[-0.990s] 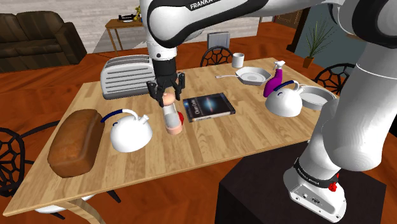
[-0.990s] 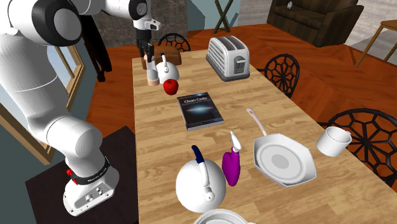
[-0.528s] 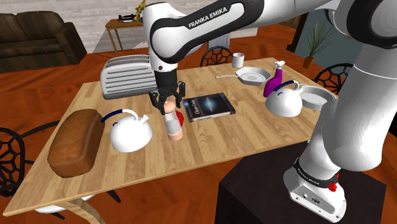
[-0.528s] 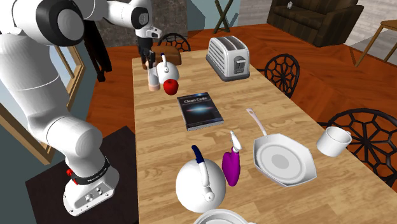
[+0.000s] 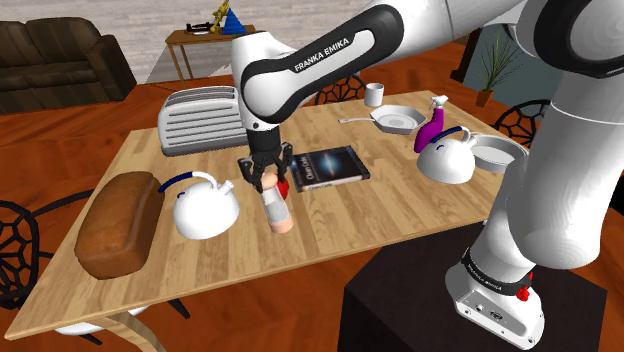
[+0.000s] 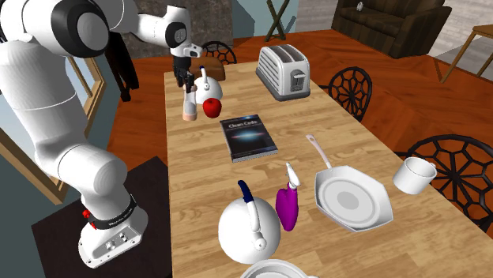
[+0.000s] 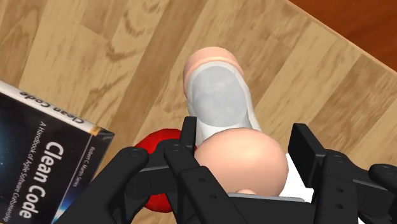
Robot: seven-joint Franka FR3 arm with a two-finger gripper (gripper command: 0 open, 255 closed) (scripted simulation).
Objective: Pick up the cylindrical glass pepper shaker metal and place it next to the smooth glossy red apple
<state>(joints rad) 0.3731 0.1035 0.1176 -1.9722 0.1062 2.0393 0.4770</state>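
One gripper (image 5: 267, 178) grasping pepper shaker (image 5: 277, 207) by pink cap — shaker just beside red apple (image 6: 212, 107), near stand-side edge of surface (image 5: 340, 225); book (image 5: 328, 165) past apple.

Home dining area, wooden table (image 5: 400, 212), toaster (image 5: 198, 118), seemingly a sofa (image 5: 60, 55) beyond

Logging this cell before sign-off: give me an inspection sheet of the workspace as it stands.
Surface: wooden table, crowded.
Job's things: pepper shaker tilted, close beside red apple.
Clutter: book, kettle, second kettle, toaster, bread loaf, pan, mug, purple spray bottle.
Gripper: shut on the shaker's top cap.
Cables: nothing seen.
Surroundings: sofa, chairs, wooden floor.
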